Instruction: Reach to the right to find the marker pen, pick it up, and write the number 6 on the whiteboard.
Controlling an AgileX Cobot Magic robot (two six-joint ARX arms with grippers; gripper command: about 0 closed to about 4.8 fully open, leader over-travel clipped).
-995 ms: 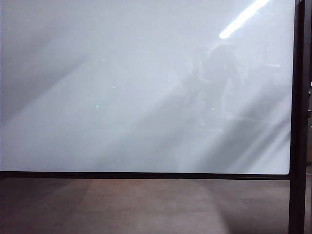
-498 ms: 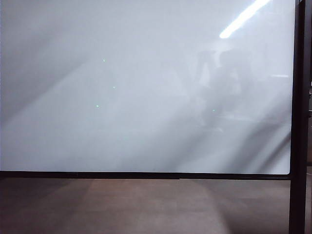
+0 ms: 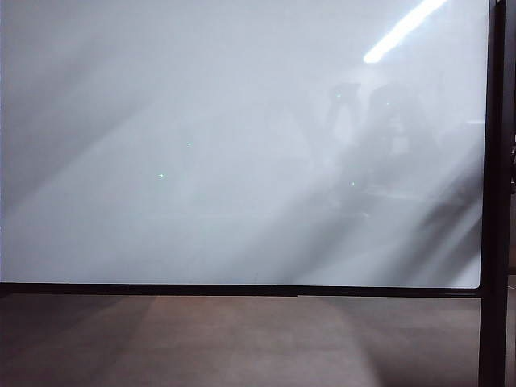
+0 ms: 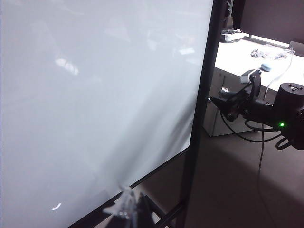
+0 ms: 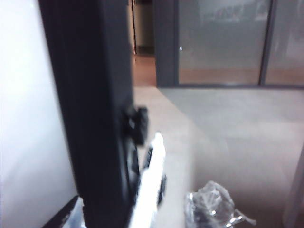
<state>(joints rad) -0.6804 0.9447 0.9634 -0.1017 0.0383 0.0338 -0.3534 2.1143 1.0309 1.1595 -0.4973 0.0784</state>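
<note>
The whiteboard (image 3: 201,161) fills the exterior view, glossy and bare, with a black frame and a dark post (image 3: 492,201) at its right edge. No number 6 is in view. Neither gripper shows there directly, only a dim reflection of an arm. In the left wrist view my right gripper (image 4: 219,101) reaches up to the post (image 4: 202,109) from beyond the board's edge. In the right wrist view a blurred slim white marker pen (image 5: 151,180) lies along the post (image 5: 90,95), between the wide-apart fingers of my open right gripper (image 5: 147,216). My left gripper (image 4: 126,206) is a pale blur near the board's lower frame.
A black clamp (image 5: 137,124) sticks out of the post just beyond the pen's tip. Past the post stand a white desk (image 4: 247,57) and loose black cables (image 4: 247,137). Brown floor runs under the board (image 3: 242,339). Glass partitions (image 5: 223,42) close off the far side.
The arm's dim reflection in the board has slid to the right and grown wider. The board and its frame have not moved.
</note>
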